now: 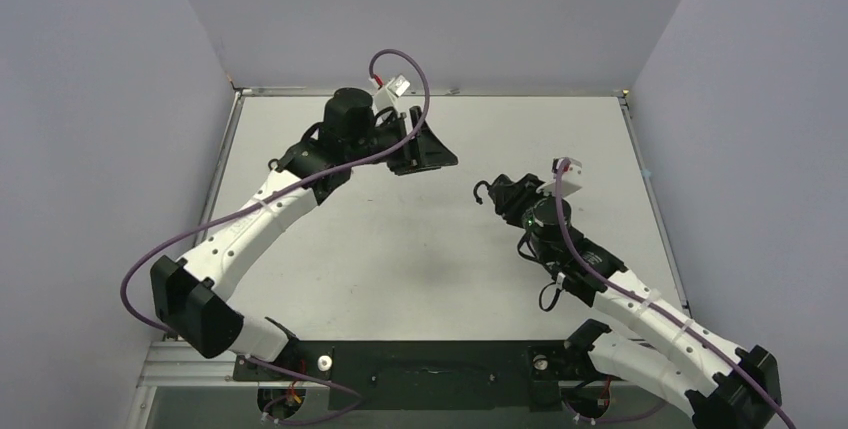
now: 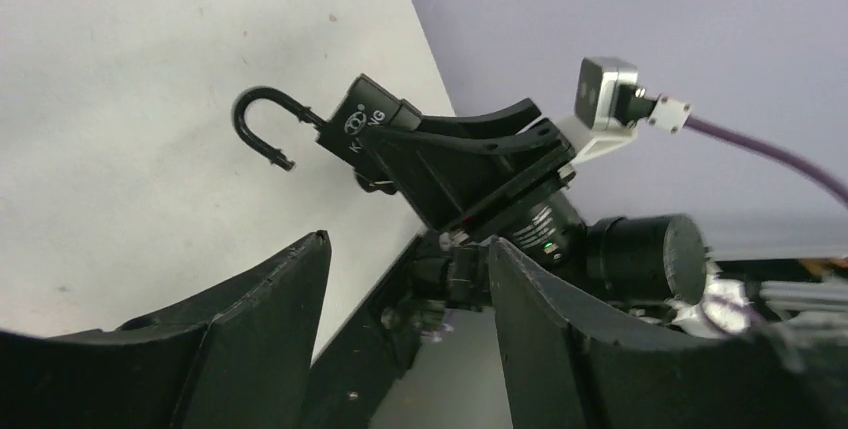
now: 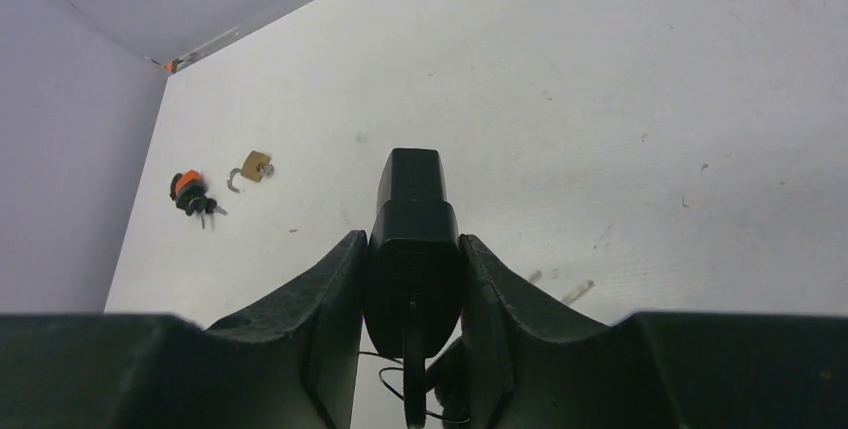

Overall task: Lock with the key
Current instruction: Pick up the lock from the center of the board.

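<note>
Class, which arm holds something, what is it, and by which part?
The right gripper holds the black padlock by its body, its open shackle sticking out. The left gripper is open and holds nothing.

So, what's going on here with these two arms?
The right gripper is shut on a black padlock, holding it with its shackle swung open. The left gripper hangs open and empty, facing it. A small brass padlock and a bunch of keys with an orange tag lie on the table, untouched. The black padlock is not locked yet.
</note>
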Action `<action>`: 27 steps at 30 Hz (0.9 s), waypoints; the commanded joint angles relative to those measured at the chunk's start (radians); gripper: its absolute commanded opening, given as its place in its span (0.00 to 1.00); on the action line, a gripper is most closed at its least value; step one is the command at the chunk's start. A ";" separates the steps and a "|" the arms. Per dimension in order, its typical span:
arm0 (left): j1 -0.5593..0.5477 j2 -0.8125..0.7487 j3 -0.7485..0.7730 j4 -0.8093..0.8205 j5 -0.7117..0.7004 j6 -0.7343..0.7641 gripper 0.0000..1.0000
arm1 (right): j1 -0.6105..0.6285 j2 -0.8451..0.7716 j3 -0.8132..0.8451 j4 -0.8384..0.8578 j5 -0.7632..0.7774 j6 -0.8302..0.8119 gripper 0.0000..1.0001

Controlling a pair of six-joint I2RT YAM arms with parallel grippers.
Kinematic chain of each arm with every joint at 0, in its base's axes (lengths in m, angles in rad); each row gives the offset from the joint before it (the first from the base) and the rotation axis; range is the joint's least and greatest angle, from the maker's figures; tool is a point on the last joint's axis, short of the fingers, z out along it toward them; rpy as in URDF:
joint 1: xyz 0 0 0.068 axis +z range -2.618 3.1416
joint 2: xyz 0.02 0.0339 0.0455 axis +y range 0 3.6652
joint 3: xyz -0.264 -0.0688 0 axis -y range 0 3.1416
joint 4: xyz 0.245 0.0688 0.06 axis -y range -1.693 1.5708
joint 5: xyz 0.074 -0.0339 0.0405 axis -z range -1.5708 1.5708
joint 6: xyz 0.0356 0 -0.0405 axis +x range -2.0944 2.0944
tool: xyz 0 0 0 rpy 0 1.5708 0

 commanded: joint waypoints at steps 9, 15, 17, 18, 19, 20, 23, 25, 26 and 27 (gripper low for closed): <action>-0.013 -0.239 0.142 -0.258 -0.108 0.784 0.57 | -0.047 -0.067 0.521 -0.331 -0.525 -0.163 0.00; -0.064 -0.384 0.126 -0.193 -0.042 0.879 0.51 | -0.049 -0.028 0.671 -0.371 -0.826 -0.079 0.00; -0.132 -0.432 0.074 -0.140 -0.130 0.920 0.51 | -0.048 -0.015 0.715 -0.376 -0.868 -0.041 0.00; -0.157 -0.447 0.054 -0.119 -0.183 0.964 0.52 | -0.048 -0.002 0.745 -0.379 -0.873 -0.023 0.00; -0.202 -0.473 0.015 -0.083 -0.214 0.984 0.54 | -0.048 0.003 0.759 -0.384 -0.879 -0.014 0.00; -0.240 -0.483 -0.030 -0.051 -0.269 1.023 0.55 | -0.049 0.017 0.789 -0.388 -0.881 0.000 0.00; -0.281 -0.548 -0.120 0.037 -0.327 1.131 0.61 | -0.056 0.044 0.847 -0.405 -0.876 0.027 0.00; -0.297 -0.592 -0.196 0.114 -0.347 1.202 0.63 | -0.069 0.056 0.867 -0.407 -0.877 0.046 0.00; -0.304 -0.607 -0.246 0.169 -0.365 1.226 0.64 | -0.081 0.063 0.871 -0.406 -0.880 0.061 0.00; -0.309 -0.631 -0.273 0.196 -0.386 1.278 0.65 | -0.087 0.069 0.878 -0.402 -0.888 0.082 0.00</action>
